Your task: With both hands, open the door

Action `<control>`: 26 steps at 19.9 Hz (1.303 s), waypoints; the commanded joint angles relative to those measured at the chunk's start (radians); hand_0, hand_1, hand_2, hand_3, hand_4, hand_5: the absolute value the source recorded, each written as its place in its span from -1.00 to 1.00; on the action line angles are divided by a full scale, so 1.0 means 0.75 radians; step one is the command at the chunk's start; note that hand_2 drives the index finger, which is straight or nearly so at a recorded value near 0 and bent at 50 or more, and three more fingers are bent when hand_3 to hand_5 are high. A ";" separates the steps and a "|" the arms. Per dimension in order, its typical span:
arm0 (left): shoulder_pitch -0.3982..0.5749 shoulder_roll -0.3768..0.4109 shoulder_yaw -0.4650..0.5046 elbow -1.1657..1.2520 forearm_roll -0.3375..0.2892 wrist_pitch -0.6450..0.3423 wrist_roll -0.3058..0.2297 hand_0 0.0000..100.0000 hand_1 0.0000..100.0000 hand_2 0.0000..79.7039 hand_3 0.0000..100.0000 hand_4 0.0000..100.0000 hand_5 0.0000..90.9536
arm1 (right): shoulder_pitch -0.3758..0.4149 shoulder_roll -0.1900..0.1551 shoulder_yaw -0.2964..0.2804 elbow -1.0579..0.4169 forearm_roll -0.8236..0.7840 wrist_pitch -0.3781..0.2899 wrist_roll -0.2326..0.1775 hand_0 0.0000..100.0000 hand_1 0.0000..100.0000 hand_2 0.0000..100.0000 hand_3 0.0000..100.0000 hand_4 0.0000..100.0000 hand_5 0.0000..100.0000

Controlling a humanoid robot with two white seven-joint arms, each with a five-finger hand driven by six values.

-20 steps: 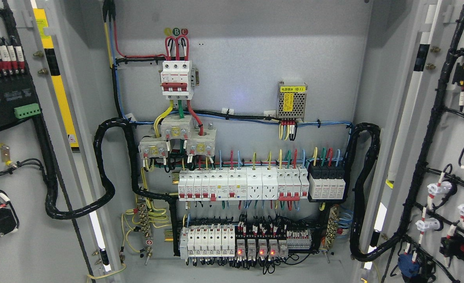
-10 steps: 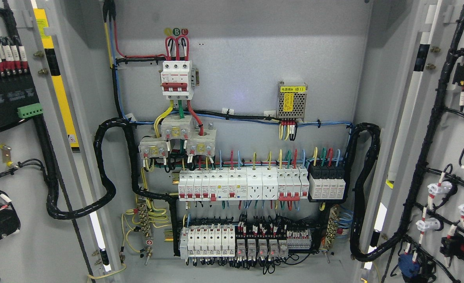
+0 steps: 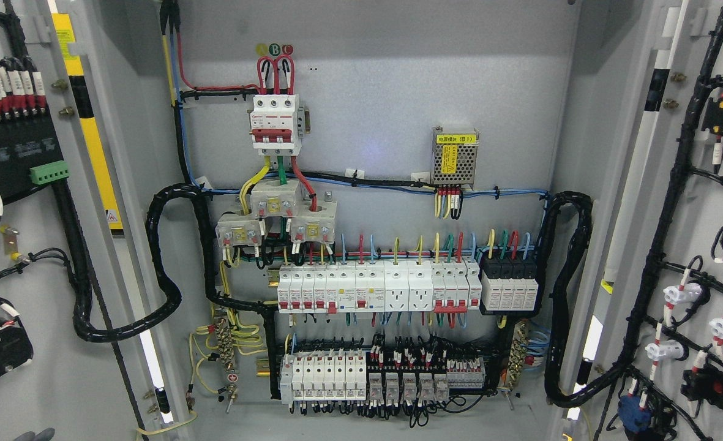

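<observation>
A bit of grey hand (image 3: 33, 435) peeks in at the bottom left corner, cut off by the edge, so I cannot tell whose side it is or if it is open. The left door (image 3: 24, 275) and right door (image 3: 698, 245) both stand wide open. Between them the grey cabinet (image 3: 373, 92) shows rows of white breakers (image 3: 337, 294) and coloured wires.

Grey steel cabinet backplate (image 3: 398, 92); white breaker row (image 3: 373, 288) with red toggles; black corrugated conduit (image 3: 165, 263); yellow-and-black striped post (image 3: 86, 122); yellow-labelled silver mesh power module (image 3: 455, 156).
</observation>
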 commanded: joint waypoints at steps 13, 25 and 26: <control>0.050 -0.498 -0.499 0.432 -0.670 -0.012 0.007 -0.76 0.11 -1.00 -1.00 -1.00 -1.00 | -0.006 -0.083 0.681 0.638 0.053 -0.009 0.027 -1.00 0.00 -0.92 -1.00 -1.00 -1.00; -0.069 -0.638 -0.501 1.461 -0.674 -0.006 0.310 -0.76 0.11 -1.00 -1.00 -1.00 -1.00 | -0.184 -0.022 0.683 1.806 0.167 0.013 0.027 -1.00 0.00 -0.92 -1.00 -1.00 -1.00; -0.099 -0.638 -0.499 1.551 -0.672 -0.006 0.308 -0.76 0.11 -1.00 -1.00 -1.00 -1.00 | -0.207 -0.013 0.683 1.906 0.198 0.013 0.027 -1.00 0.00 -0.92 -1.00 -1.00 -1.00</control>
